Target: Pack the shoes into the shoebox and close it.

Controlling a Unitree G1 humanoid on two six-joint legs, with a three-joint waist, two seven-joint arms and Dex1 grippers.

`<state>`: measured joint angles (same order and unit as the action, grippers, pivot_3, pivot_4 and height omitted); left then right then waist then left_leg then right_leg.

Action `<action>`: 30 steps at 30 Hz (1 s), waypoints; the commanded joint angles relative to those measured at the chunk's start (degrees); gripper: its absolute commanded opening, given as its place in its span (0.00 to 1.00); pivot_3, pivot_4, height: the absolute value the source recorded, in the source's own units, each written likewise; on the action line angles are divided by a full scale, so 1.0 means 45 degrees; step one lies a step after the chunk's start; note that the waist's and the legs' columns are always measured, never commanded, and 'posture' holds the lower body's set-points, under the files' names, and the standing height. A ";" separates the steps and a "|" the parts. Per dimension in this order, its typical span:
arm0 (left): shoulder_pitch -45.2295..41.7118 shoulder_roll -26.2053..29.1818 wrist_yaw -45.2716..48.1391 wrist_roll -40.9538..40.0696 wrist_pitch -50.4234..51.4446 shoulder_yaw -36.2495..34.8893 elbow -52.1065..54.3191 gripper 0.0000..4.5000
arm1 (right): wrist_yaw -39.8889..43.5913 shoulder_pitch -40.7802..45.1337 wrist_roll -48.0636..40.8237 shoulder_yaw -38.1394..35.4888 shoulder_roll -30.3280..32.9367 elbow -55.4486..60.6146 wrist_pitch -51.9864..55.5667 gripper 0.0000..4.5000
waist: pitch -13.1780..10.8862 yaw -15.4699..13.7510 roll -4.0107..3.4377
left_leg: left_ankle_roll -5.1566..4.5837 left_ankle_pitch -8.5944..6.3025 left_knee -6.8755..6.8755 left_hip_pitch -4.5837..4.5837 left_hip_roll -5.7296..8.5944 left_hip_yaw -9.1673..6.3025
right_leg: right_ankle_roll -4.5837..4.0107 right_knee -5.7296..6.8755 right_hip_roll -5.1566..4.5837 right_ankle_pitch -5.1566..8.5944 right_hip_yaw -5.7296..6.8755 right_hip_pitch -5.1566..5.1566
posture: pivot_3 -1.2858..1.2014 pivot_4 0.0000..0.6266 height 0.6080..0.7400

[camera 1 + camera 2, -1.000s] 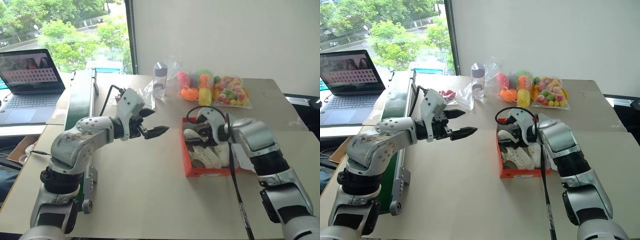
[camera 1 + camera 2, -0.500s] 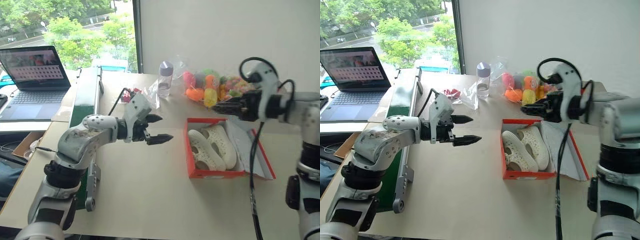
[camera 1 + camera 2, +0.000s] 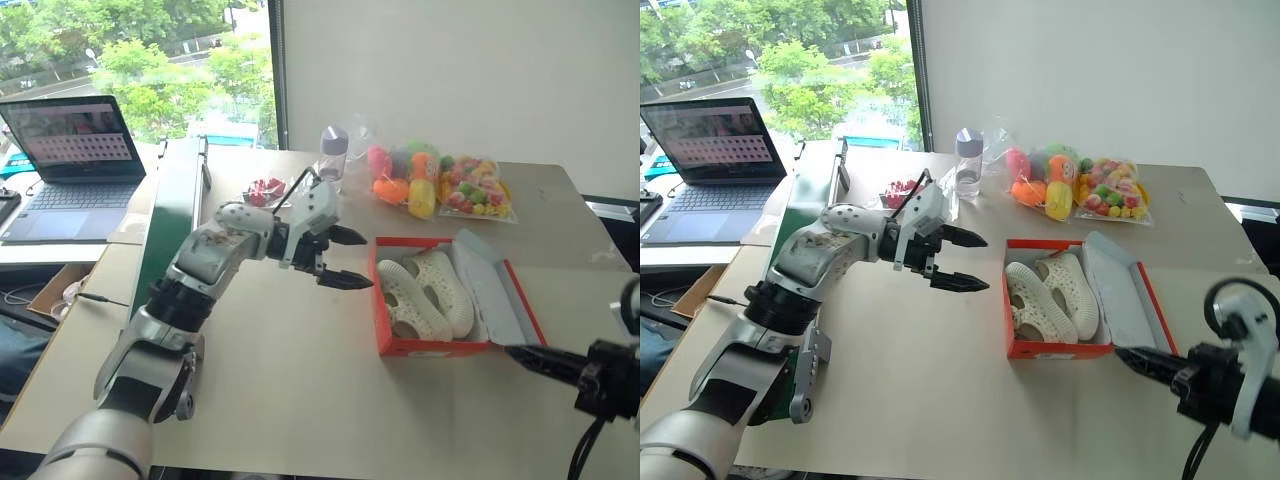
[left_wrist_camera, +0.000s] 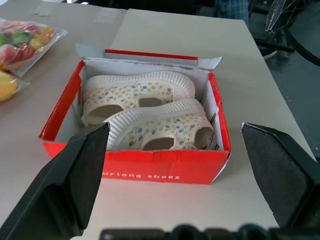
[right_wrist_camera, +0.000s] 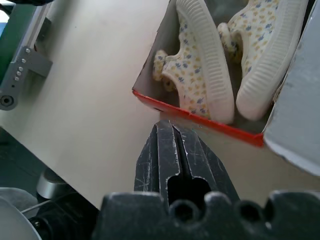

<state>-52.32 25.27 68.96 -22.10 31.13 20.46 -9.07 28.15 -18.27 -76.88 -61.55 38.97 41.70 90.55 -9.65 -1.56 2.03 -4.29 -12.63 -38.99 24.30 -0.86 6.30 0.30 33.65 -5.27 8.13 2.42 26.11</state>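
Note:
Two cream shoes (image 3: 425,295) lie side by side inside the red shoebox (image 3: 440,346). Its lid flap (image 3: 497,290) stands open on the right side. My left gripper (image 3: 367,262) hovers just left of the box, open and empty, pointing at it. Along its fingers, the left wrist view takes in the shoes (image 4: 150,115) and the box's front wall (image 4: 165,169). Near the table's front edge, off the box's front right corner, my right gripper (image 3: 520,353) is shut with nothing in it. Its closed fingertips (image 5: 170,137) sit just off a box corner.
Bags of colourful toys (image 3: 440,185) and a small bottle (image 3: 333,155) stand behind the box. A green and metal rail (image 3: 170,200) runs along the table's left side, with a laptop (image 3: 70,150) beyond it. A small clear bag (image 3: 265,190) lies near the rail.
My right gripper has left the box, pulled back to the front right and shut. The left gripper has shifted right, closer to the box. The camera has also shifted.

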 commanded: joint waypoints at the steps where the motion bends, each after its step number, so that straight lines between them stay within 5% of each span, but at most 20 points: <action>1: -0.0597 -0.0210 0.0393 0.0309 -0.0490 -0.0114 -0.0297 1.00 | -0.1456 -0.0704 0.0518 0.0527 -0.1537 -0.0059 -0.1414 0.01 | 0.0006 0.0083 -0.0066 | 0.0002 -0.0002 -0.0001 0.0015 0.0002 -0.0001 | 0.0000 0.0001 -0.0006 0.0001 -0.0001 0.0017 | 0.52 0.24 1.00; 8: -0.0324 0.0282 0.0450 0.0407 0.0167 -0.0520 0.0548 1.00 | -0.1622 -0.1399 0.4923 0.4516 -0.2634 -0.2202 -0.5128 0.01 | 0.0023 0.0368 -0.0100 | -0.0022 -0.0019 0.0002 0.0016 0.0010 0.0032 | 0.0014 -0.0026 -0.0027 -0.0007 -0.0027 0.0028 | 0.52 0.24 1.00; 14: 0.0198 0.1040 0.0030 0.0189 0.1191 -0.0919 0.1828 1.00 | -0.0944 -0.0053 0.7356 0.6279 -0.2852 -0.6009 -0.8221 0.01 | 0.0031 0.0395 -0.0123 | -0.0026 -0.0017 0.0010 0.0021 0.0013 0.0032 | 0.0011 -0.0025 -0.0019 -0.0005 -0.0031 0.0039 | 0.52 0.24 1.00; 22: 0.0600 0.1920 0.0047 -0.0195 0.2422 -0.1329 0.2889 1.00 | -0.0142 0.2330 0.8589 0.6731 -0.3053 -1.0382 -1.1231 0.01 | 0.0036 0.0490 -0.0110 | -0.0022 -0.0018 -0.0004 0.0002 0.0013 0.0032 | 0.0012 -0.0030 -0.0011 -0.0006 -0.0036 0.0007 | 0.52 0.24 1.00; 30: 0.0886 0.2474 0.0134 -0.0582 0.3056 -0.1461 0.3699 1.00 | -0.0144 0.4074 0.7606 0.4854 -0.2758 -1.2398 -1.2462 0.01 | 0.0038 0.0436 -0.0106 | -0.0028 -0.0017 -0.0002 0.0008 0.0021 0.0035 | 0.0013 -0.0027 -0.0012 -0.0007 -0.0043 0.0012 | 0.52 0.24 1.00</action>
<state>-48.25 35.68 69.06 -23.45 44.35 15.53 5.17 27.36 -0.03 -40.30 -35.94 25.14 -14.24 35.78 -9.48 0.40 1.55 -4.43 -12.70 -38.98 24.34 -0.77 6.45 0.36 33.56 -5.32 8.10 2.24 26.19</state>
